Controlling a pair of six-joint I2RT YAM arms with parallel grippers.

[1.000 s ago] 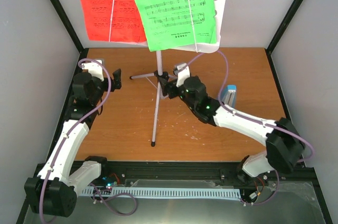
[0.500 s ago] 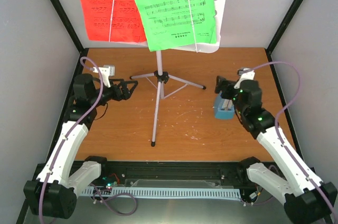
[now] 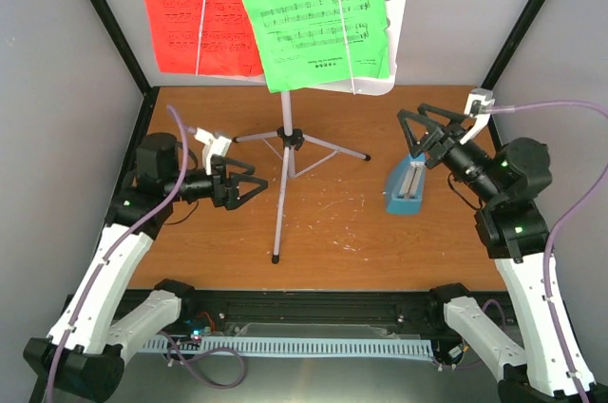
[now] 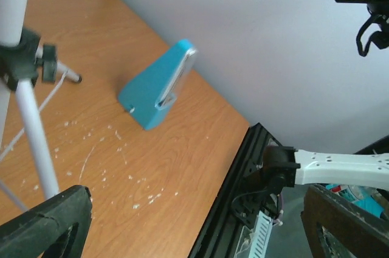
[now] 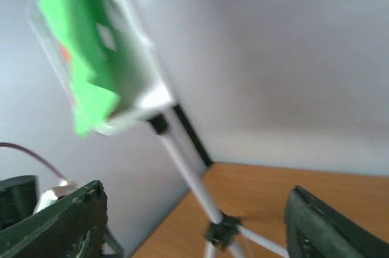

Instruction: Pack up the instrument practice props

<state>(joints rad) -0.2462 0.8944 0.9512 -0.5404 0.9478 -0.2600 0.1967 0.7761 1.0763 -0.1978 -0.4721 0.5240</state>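
- I find no word, number or brand that I can read in any view;
- green music sheet (image 3: 309, 13): rows of printed staves with black notes run across it; this is notation, not lettering; a short dark line of print sits near its lower edge, too small for me to read;
- red music sheet (image 3: 185, 18): the same kind of black staves; from the top camera I can make out no title or figure on it;
- right wrist camera: the green music sheet shows only as a blur; its print is lost to me there
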